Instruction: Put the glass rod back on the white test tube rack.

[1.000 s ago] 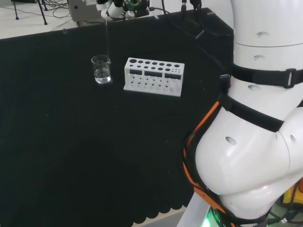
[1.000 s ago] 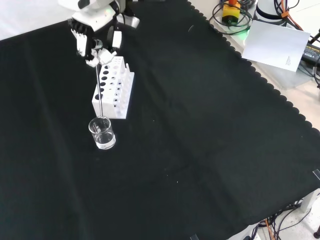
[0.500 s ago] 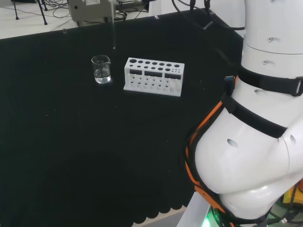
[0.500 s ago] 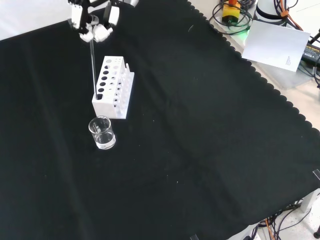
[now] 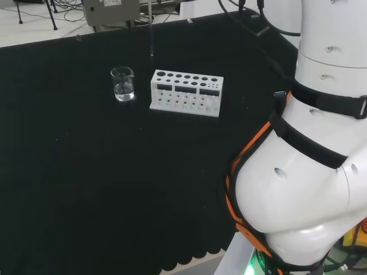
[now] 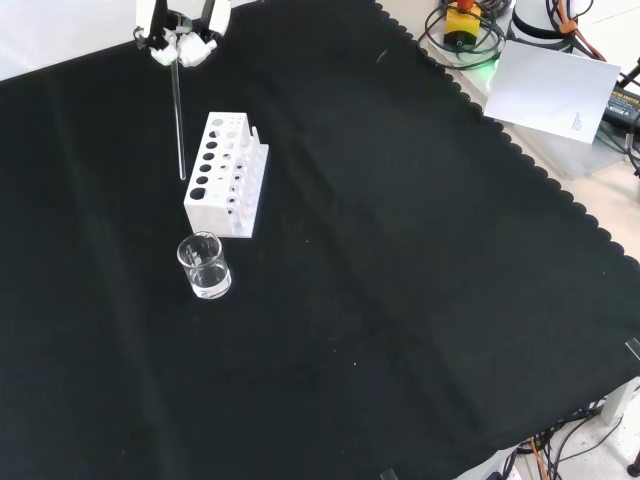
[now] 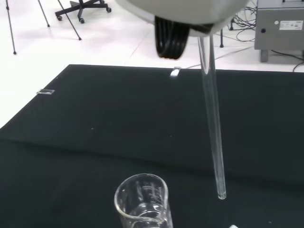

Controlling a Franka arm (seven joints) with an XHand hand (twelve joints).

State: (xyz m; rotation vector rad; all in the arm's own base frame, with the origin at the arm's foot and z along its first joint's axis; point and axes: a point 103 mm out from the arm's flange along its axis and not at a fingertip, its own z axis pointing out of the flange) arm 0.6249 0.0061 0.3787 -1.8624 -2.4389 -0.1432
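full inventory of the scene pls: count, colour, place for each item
Glass rod: 1, clear, hanging upright from the hand, its lower end in the air by the rack's beaker end in the front view.
Test tube rack: 1, white, on the cloth, its holes unfilled.
Beaker: 1, clear glass with a little clear liquid, on the cloth just nearer than the rack in the front view, left of it in the head view.
Cloth: 1, black, scalloped edge, covering the bench.
Paper sheet: 1, white, off the cloth at top right of the front view.
Arm: 1, white, at the head view's right.
Hand: 1, black and white, at the front view's top, pinching the rod's upper end.
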